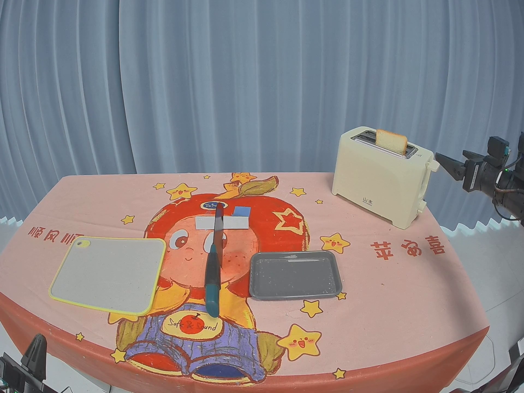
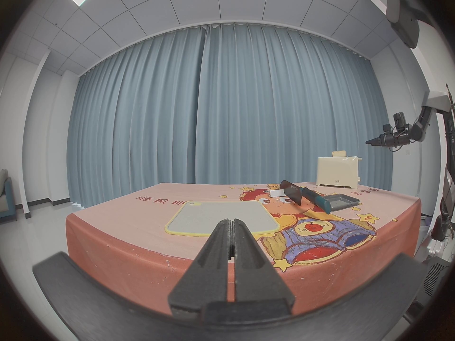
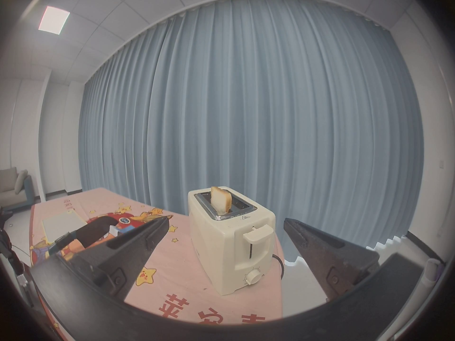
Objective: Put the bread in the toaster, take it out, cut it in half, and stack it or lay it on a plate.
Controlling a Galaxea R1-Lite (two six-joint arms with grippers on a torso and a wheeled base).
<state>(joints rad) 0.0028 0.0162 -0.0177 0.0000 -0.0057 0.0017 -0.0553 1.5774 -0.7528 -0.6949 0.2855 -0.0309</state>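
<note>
So you've got the big table under the pink cartoon tablecloth (image 1: 382,312), and everything sits on that. The biggest thing on it is the cream two-slot toaster (image 1: 376,184) at the far right corner. It's the only container with anything in it: one slice of pale bread (image 1: 391,141) stands upright, poking out of the top.

Next down is the grey cutting board with the yellow-green rim (image 1: 109,274), near left and bare. The dark grey rectangular tray (image 1: 295,297), your plate stand-in, sits near the middle with nothing in it. The teal-handled knife (image 1: 214,266) lies between the two, its blade propped on a small white and blue block (image 1: 236,218).

Your right gripper (image 3: 226,222) hangs off the table's right side, level with the toaster, jaws spread wide and holding nothing. The left gripper (image 2: 232,223) is parked low off the near left edge, fingers pressed together on nothing.

I'd say you're at the toasting step. The next move is to lower the open right gripper beside the toaster's control end, to about knob height, leaving the slice in the slot
</note>
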